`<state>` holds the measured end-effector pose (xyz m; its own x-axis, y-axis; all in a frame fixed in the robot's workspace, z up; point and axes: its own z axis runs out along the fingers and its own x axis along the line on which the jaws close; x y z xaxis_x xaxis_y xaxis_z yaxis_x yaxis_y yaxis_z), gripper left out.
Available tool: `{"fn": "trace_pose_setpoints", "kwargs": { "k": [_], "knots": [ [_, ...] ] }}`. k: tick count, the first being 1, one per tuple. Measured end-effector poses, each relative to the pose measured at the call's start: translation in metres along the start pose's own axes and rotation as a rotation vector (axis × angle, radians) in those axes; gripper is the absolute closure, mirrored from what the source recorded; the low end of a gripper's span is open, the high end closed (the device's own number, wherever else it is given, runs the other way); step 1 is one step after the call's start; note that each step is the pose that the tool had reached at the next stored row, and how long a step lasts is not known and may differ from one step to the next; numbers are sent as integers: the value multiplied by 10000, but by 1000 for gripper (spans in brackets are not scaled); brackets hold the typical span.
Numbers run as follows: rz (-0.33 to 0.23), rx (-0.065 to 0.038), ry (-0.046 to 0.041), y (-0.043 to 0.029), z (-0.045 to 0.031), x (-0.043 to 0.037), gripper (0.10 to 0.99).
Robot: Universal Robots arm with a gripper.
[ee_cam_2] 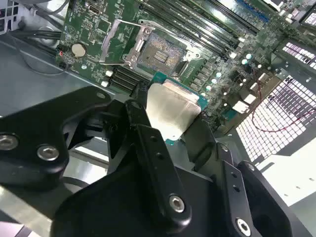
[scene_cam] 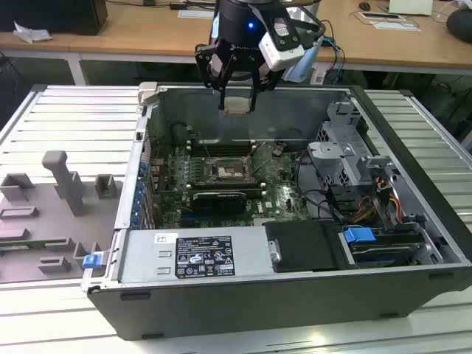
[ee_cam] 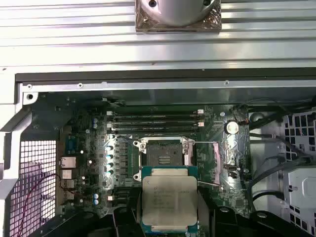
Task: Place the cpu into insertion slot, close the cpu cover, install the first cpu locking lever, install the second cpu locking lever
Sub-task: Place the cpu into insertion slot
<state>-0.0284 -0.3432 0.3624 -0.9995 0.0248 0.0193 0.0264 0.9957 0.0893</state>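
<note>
Above the insertion slot point(scene_cam: 225, 171) (bare, well below), jaws clamp the cpu point(scene_cam: 236, 105) edgewise.

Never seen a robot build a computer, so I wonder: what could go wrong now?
The gripper holds the cpu by its edges, above the motherboard; a slip could drop it. The insertion slot looks barely larger than the chip, so a small offset or tilt might damage it. The open cpu cover beside the slot could snag the chip.
</note>
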Motion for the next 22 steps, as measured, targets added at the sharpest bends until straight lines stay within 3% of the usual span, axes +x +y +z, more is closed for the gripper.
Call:
{"fn": "trace_pose_setpoints", "kwargs": {
  "k": [10,22],
  "knots": [
    [595,-11,-53,0,2,0,545],
    [918,-19,-82,0,3,0,545]
  ]
}}
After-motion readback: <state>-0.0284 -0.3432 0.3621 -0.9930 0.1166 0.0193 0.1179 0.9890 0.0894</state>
